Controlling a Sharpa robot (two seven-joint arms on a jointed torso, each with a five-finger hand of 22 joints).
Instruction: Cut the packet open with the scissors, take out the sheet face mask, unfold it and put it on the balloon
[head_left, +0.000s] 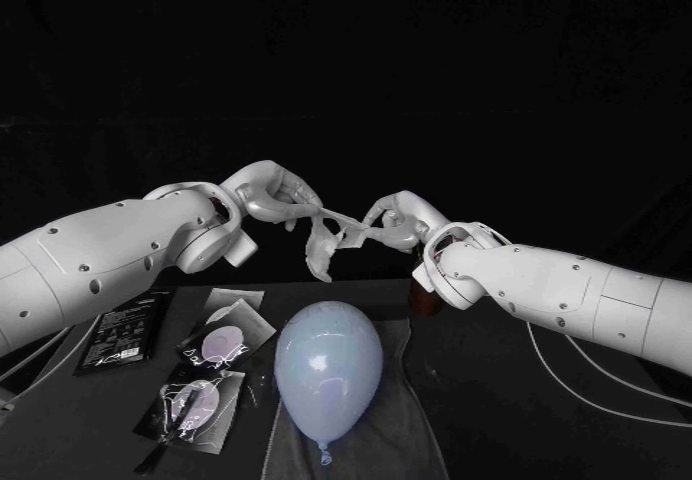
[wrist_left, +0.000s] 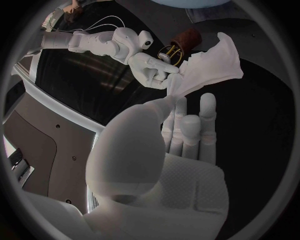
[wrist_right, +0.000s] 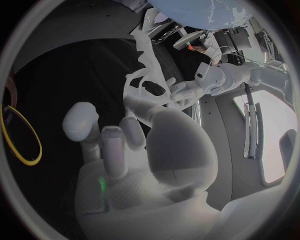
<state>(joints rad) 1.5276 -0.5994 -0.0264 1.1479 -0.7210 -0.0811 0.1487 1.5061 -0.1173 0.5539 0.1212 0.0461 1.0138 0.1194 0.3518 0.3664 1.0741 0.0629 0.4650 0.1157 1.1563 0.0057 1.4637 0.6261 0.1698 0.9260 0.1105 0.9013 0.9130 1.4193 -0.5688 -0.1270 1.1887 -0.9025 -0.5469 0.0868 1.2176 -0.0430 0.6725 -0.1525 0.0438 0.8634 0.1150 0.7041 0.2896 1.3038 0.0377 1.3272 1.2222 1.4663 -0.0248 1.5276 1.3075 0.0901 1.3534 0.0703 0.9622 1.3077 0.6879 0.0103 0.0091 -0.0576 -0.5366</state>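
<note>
One white sheet mask, twisted, cut-outs showing, pinched between left robot hand, right robot hand

The mask hangs above and behind the balloon, with what seem packets to its left

The table is black and flat. Its far edge runs straight across. Behind that edge stands a black wall or curtain, too dark to tell which. The table top looks a bit grey where light falls on it. In the left wrist view the black wall or curtain is shiny, with pale streaks of light on it.
</note>
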